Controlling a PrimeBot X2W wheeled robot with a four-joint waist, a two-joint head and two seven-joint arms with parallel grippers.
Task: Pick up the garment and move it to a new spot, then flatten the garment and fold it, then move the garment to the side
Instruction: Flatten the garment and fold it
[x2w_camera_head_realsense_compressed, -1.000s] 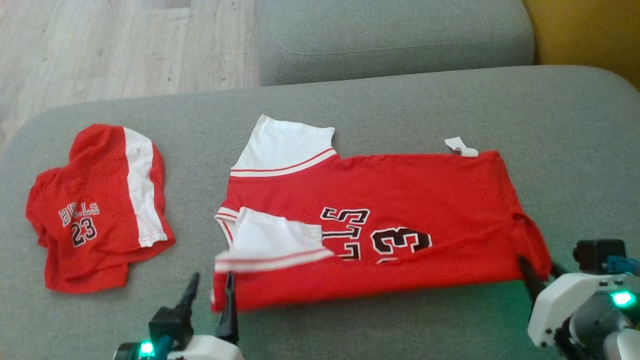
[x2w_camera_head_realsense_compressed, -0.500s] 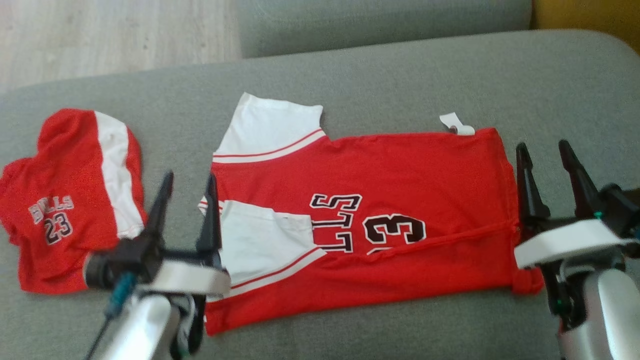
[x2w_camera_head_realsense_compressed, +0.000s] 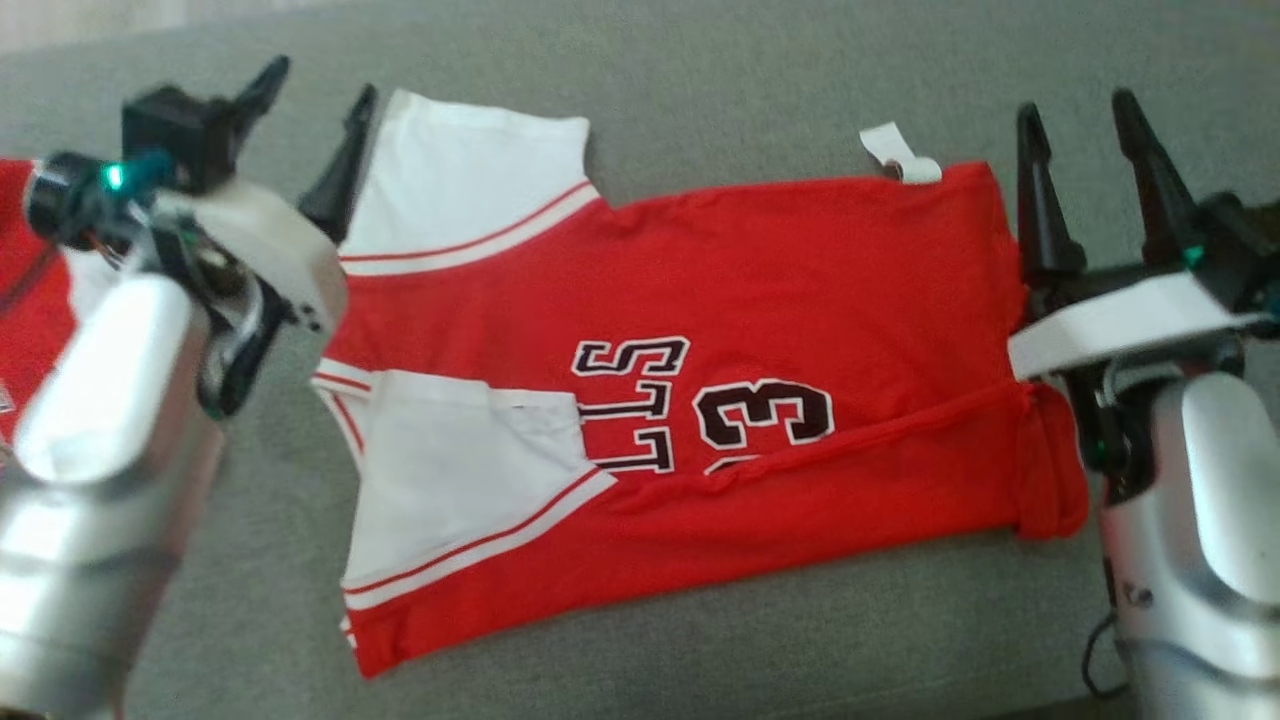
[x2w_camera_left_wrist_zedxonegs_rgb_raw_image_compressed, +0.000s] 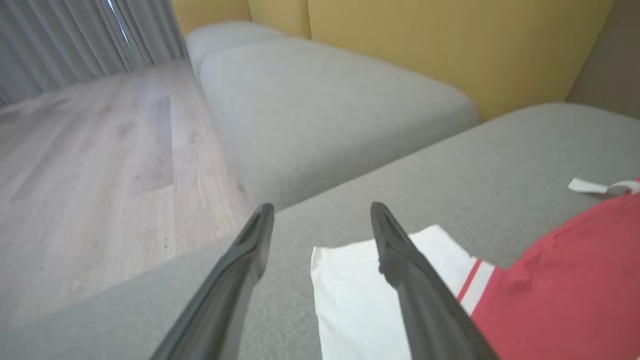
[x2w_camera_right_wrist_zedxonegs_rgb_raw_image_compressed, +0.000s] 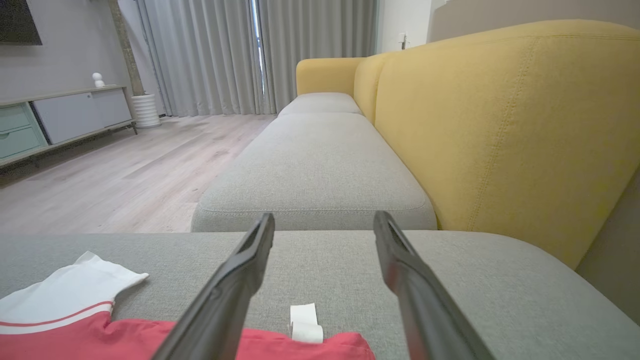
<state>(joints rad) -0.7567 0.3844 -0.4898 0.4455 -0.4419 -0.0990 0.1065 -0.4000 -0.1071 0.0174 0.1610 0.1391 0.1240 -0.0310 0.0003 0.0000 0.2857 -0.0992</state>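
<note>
Red jersey (x2w_camera_head_realsense_compressed: 760, 280) lies on the grey sofa cushion (x2w_camera_head_realsense_compressed: 700, 80), mostly flat, collar end toward the robot's left, hem toward its right; near long edge is folded up over the front, covering the lower part of the black lettering; one white sleeve (x2w_camera_head_realsense_compressed: 470, 190) spreads at the far left corner, the other white sleeve (x2w_camera_head_realsense_compressed: 450, 480) lies folded onto the front; hem is bunched at the near right corner; small white tag (x2w_camera_head_realsense_compressed: 900, 155) sticks out at the far right corner.

Left gripper (x2w_camera_head_realsense_compressed: 322, 80) hovers at the far left corner, jaws wide apart, nothing between them; one finger (x2w_camera_head_realsense_compressed: 345, 170) is just beside the far sleeve's edge, contact cannot be told.

Right gripper (x2w_camera_head_realsense_compressed: 1073, 102) sits just beside the hem at the far right, jaws spread wide, empty; its left finger (x2w_camera_head_realsense_compressed: 1035, 200) lines up with the hem edge, the other is over bare cushion.

Second red garment (x2w_camera_head_realsense_compressed: 25, 280) shows at the left edge, partly hidden behind the left arm.

Wrist views: yellow backrest (x2w_camera_right_wrist_zedxonegs_rgb_raw_image_compressed: 500, 125), another grey seat cushion (x2w_camera_right_wrist_zedxonegs_rgb_raw_image_compressed: 315, 165), wood floor (x2w_camera_left_wrist_zedxonegs_rgb_raw_image_compressed: 100, 150), grey curtains (x2w_camera_right_wrist_zedxonegs_rgb_raw_image_compressed: 210, 55).
</note>
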